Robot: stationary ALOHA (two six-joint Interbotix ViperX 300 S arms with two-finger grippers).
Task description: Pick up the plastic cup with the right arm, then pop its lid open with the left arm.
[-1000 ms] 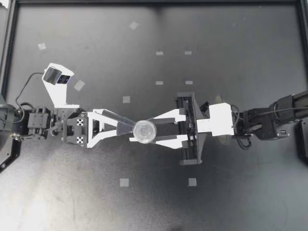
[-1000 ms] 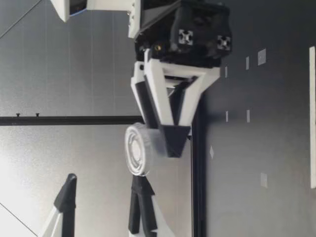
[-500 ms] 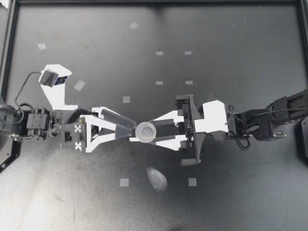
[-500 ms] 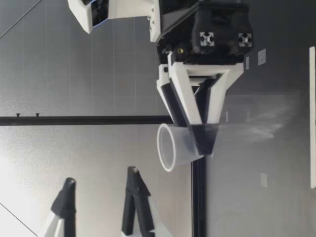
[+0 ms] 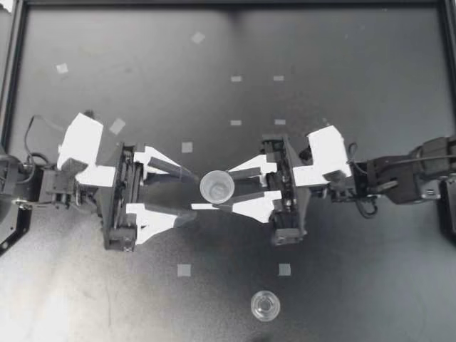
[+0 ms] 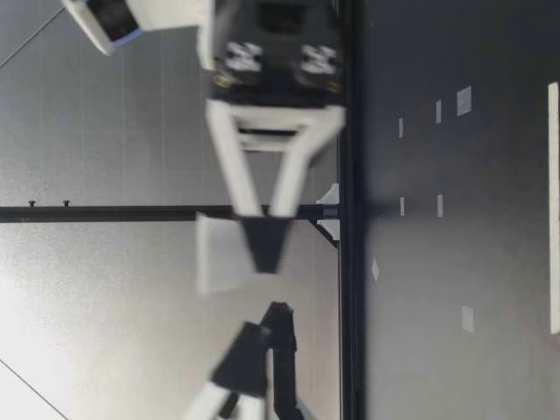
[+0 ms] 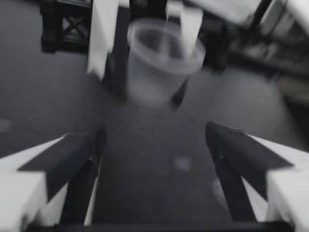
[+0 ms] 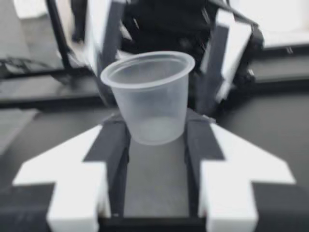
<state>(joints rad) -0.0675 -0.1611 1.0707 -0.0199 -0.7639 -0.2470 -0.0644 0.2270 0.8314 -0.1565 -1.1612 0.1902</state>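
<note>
Shift: since half a second ago the left gripper [image 5: 187, 194] has let go, rolled over and drawn back slightly. The falling blur is gone, and the cup's lid now lies on the table [image 5: 370, 57].
Top view: right gripper [image 5: 222, 191] clamped on the clear cup [image 5: 216, 185], mouth up, held off the table between the two arms. Left gripper is spread wide, fingertips just beside the cup, not on it. The lid is well apart, near one tape square (upright or upturned, cannot tell).
Low view: cup [image 6: 219, 254] blurred, above the table at the right gripper's fingertips. Left gripper [image 6: 273, 319] is apart from it; its spread is not readable here.
Left wrist: both fingers wide, nothing between them. Cup [image 7: 161, 63] is ahead, pinched by the other arm.
Right wrist: cup [image 8: 152, 96] upright between the pads, touched from both sides low on its wall.
Handling: my judgement is that the plastic is thin, so squeeze lightly, keep the wrist level, and keep the left fingers off the rim.
Count: cups 1 (held), lids 1 (on the table); grippers 2; tape squares [image 5: 184, 270] 10 in sight.
</note>
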